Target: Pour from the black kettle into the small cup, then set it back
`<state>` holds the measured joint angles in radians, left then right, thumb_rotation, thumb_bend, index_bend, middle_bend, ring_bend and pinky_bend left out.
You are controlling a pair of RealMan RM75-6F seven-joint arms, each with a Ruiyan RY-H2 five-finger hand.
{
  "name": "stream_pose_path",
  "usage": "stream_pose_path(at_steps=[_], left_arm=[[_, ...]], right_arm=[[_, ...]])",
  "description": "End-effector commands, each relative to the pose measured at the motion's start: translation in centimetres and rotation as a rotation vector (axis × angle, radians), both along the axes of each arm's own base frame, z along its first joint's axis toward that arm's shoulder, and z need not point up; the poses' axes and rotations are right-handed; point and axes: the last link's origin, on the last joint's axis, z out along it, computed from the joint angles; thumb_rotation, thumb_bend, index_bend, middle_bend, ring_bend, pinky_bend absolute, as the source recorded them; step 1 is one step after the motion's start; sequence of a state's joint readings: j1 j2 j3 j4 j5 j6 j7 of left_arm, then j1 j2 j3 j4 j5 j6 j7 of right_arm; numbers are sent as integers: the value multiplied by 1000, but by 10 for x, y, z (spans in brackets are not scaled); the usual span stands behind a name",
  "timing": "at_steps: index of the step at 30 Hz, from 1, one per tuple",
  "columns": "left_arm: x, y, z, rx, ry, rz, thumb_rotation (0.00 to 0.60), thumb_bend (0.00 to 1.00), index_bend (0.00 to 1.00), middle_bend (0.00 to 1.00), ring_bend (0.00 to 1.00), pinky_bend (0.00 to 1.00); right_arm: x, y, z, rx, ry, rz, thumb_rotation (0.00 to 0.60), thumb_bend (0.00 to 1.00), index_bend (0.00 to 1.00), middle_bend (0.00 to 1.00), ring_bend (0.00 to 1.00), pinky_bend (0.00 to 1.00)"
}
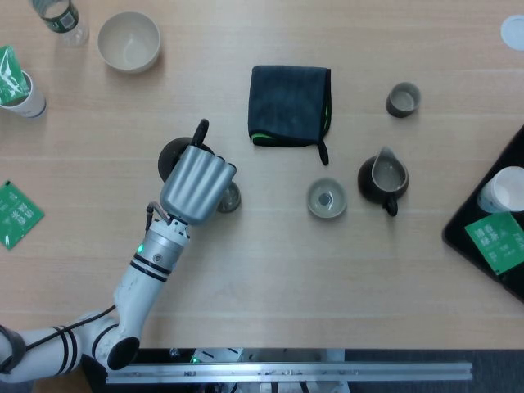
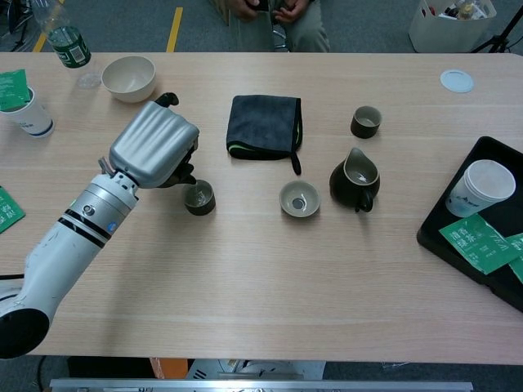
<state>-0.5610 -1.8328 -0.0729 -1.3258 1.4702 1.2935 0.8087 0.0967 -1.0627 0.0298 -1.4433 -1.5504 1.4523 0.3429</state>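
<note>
My left hand [image 1: 194, 185] [image 2: 152, 146] covers the black kettle [image 1: 170, 155] [image 2: 185, 172] and grips it from the side, left of the table's middle. Only the kettle's dark rim and its upturned handle tip [image 1: 199, 129] show past the silver hand. The small dark cup [image 1: 229, 197] [image 2: 198, 198] stands just right of the hand, touching or nearly touching the kettle's side; the hand hides where the spout is. My right hand appears in neither view.
A dark folded cloth [image 1: 290, 106] lies behind the cup. To the right stand a strainer bowl [image 1: 327, 199], a dark pitcher [image 1: 383, 178] and a grey cup [image 1: 403, 99]. A beige bowl [image 1: 128, 41], paper cup [image 1: 20, 88] and bottle [image 1: 62, 18] are far left; a black tray [image 2: 478, 224] is at right.
</note>
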Motion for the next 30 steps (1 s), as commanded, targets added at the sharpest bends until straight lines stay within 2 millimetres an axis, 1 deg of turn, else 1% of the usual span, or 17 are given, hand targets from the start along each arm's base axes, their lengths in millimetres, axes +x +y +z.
stream_pose_path(at_steps=[1, 15, 30], left_arm=[[0, 0, 0, 5, 4, -5, 600, 246, 957, 1000, 876, 239], [-2, 1, 3, 7, -7, -3, 600, 246, 956, 1000, 876, 239], [-12, 15, 17, -28, -86, 50, 600, 246, 947, 1000, 871, 239]], right_arm=[[0, 0, 0, -1, 0, 1, 600, 0, 358, 386, 232, 230], [2, 1, 1, -4, 1, 5, 600, 0, 358, 386, 232, 230], [7, -3, -3, -1, 5, 7, 600, 0, 358, 386, 232, 230]])
